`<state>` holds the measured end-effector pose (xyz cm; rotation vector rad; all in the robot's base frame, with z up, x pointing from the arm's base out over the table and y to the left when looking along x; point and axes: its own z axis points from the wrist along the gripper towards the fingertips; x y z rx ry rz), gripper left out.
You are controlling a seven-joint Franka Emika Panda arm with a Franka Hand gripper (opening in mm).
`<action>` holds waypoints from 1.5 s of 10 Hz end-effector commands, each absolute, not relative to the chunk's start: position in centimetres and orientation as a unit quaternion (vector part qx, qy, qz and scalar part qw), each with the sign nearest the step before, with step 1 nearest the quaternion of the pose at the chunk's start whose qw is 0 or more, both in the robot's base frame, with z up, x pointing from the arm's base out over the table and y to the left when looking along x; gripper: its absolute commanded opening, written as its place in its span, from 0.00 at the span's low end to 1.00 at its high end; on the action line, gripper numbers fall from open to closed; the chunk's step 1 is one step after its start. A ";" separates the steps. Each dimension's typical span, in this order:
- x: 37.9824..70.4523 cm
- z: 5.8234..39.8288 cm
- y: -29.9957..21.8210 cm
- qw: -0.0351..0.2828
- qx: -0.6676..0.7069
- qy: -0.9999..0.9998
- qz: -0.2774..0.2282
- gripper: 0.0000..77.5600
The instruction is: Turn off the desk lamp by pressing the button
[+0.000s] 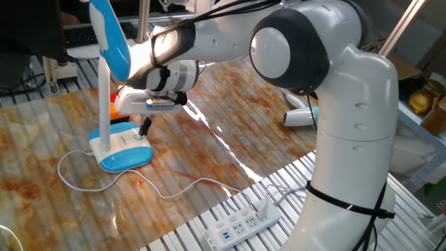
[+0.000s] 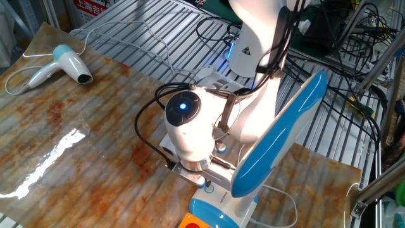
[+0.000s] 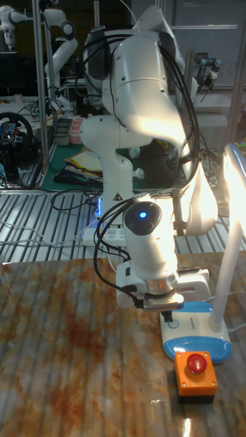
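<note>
The desk lamp stands at the table's left, with its blue-rimmed white base (image 1: pixel 122 149), thin stem and blue paddle head (image 1: pixel 111 35). It is lit and throws a glow on my arm. The same base (image 3: pixel 195 331) and head (image 2: pixel 278 136) appear in the other views. The button (image 3: pixel 169 325) is a small pale ring on the base plate. My gripper (image 1: pixel 144 128) points down just above the base's near end, its dark fingertips together and shut on nothing. Directly over the button, the gripper (image 3: pixel 166 311) hangs a small way above it; contact cannot be made out.
A red round button on an orange box (image 3: pixel 197 372) sits right by the lamp base. The lamp's white cord (image 1: pixel 174 192) trails across the table to a power strip (image 1: pixel 240 224) at the front edge. A white-and-blue hair dryer (image 2: pixel 63 63) lies far from the lamp.
</note>
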<state>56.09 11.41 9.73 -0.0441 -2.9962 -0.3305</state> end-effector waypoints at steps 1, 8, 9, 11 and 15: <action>56.4 9.4 11.6 0.062 -0.018 -0.990 -0.124 0.00; 56.8 9.5 12.0 0.063 -0.024 -0.990 -0.123 0.00; 56.8 9.5 12.1 0.065 -0.025 -0.990 -0.126 0.00; 56.8 9.5 12.1 0.077 -0.040 -0.984 -0.159 0.00; 57.2 9.6 12.0 0.068 -0.036 -0.985 -0.156 0.00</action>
